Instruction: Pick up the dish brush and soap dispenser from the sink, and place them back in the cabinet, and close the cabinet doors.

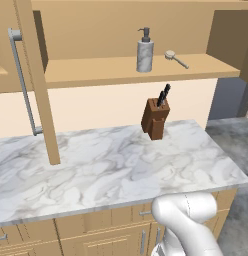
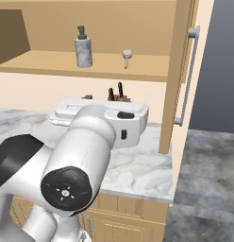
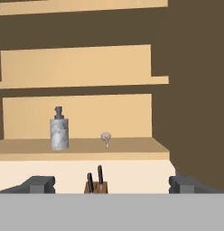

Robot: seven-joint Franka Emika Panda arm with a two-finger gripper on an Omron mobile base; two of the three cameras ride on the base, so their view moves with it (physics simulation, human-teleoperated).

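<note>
The grey-white marbled soap dispenser (image 1: 145, 51) (image 2: 83, 47) (image 3: 59, 131) stands upright on the shelf of the open tan cabinet (image 1: 96, 72) (image 2: 53, 64). The dish brush (image 1: 174, 58) (image 2: 127, 57) (image 3: 105, 137) lies on the same shelf just to its right. Both cabinet doors (image 1: 40, 80) (image 2: 180, 71) (image 3: 197, 90) stand swung open, with long silver bar handles (image 1: 23, 82) (image 2: 187, 75). My gripper (image 3: 112, 185) is open and empty, well above the counter and facing the shelf from a distance. The sink is out of view.
A brown knife block (image 1: 156, 117) (image 3: 96, 182) with black handles stands on the marble counter (image 1: 106, 165) (image 2: 147, 165) under the shelf. Tan drawer fronts (image 1: 96, 235) run below the counter. My white arm (image 2: 86, 142) blocks much of the counter in the right base view.
</note>
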